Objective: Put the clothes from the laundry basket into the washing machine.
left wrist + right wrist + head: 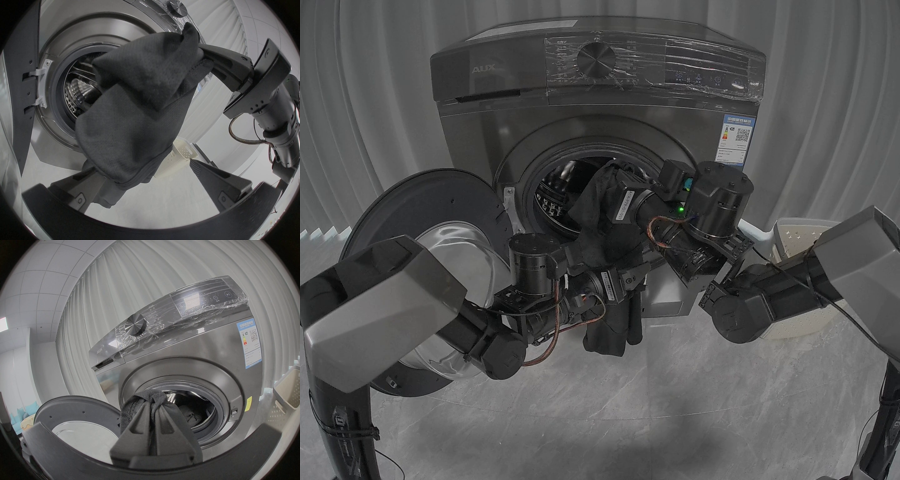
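Head view showed the grey washing machine (487,131) with its round door (425,206) swung wide open on the robot's left. A black piece of clothing (603,231) hung right in front of the machine's round hole, and its lower end dangled down toward the floor. Right wrist view showed the right claw (153,408) pressed together on the top of the black piece of clothing, pinching it tight. Left wrist view showed the left claw (140,168) spread wide lower down, with the cloth hanging between its two fingers (78,190). I could not tell if the cloth touched them. Another dark cloth (190,415) lay inside the shiny drum (76,89). The white laundry basket (800,237) stood on the floor just beside the machine, on the robot's right.
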Motion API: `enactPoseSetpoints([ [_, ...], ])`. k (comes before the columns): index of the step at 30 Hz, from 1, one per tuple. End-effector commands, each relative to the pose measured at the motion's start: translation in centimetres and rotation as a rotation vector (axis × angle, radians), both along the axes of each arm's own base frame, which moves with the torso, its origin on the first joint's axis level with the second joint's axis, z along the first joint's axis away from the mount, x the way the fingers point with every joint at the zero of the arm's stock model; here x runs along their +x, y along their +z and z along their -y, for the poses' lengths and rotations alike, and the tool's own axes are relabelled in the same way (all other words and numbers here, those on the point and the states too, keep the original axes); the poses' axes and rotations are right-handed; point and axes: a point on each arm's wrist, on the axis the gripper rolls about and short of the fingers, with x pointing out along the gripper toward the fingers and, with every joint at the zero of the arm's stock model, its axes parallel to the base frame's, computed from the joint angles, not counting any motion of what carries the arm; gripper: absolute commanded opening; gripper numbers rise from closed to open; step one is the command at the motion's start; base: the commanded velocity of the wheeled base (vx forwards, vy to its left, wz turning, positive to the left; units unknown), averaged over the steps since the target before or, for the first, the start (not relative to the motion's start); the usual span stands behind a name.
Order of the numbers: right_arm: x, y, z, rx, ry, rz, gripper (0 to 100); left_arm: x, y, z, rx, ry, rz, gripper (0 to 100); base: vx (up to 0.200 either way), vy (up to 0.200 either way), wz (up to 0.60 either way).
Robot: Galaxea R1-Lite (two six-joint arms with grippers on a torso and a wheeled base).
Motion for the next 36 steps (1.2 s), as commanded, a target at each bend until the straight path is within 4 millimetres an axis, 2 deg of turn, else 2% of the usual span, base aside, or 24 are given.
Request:
enactPoseSetpoints([
  [1, 0.1, -0.2, 0.0, -0.003, 0.0, -0.002, 0, -0.1, -0.1, 0.2, 0.0, -0.003, 0.001, 100, 0.0, 0.0, 0.0],
  [3, 0.1, -0.1, 0.0, -0.001, -0.001, -0.001, 0, -0.2, -0.1, 0.4, 0.0, -0.005, 0.001, 100, 0.0, 0.0, 0.0],
  [4, 0.0, -0.1, -0.1, -0.002, 0.002, 0.0, 0, -0.1, -0.1, 0.5, -0.001, -0.002, 0.002, 0, 0.0, 0.0, 0.0],
  [14, 0.2, -0.4, 0.0, 0.0, -0.003, 0.0, 0, -0.1, 0.1, 0.4, -0.021, 0.005, 0.047, 0, 0.0, 0.0, 0.0],
  [19, 0.9, -1.6, -0.2, -0.014, -0.007, -0.014, 0, -2.3, 1.5, 0.4, -0.037, -0.024, 0.07, 0, 0.0, 0.0, 0.0],
  [25, 1.1, -2.5, -0.3, -0.015, 0.007, -0.008, 0, -4.0, 1.4, 0.8, -0.029, -0.056, 0.061, 0, 0.0, 0.0, 0.0],
  [26, 0.9, -2.6, -0.4, -0.019, 0.02, -0.011, 100, -4.0, 1.4, 0.9, -0.032, -0.058, 0.064, 0, 0.0, 0.0, 0.0],
  [31, 1.2, -2.7, 0.1, -0.008, 0.038, -0.003, 100, -3.7, 1.4, 0.6, -0.029, -0.032, 0.071, 0, 0.0, 0.0, 0.0],
  [36, 2.6, -3.0, 2.0, -0.019, -0.023, -0.017, 100, -3.2, 1.6, 0.0, -0.007, -0.01, 0.096, 0, 0.0, 0.0, 0.0],
])
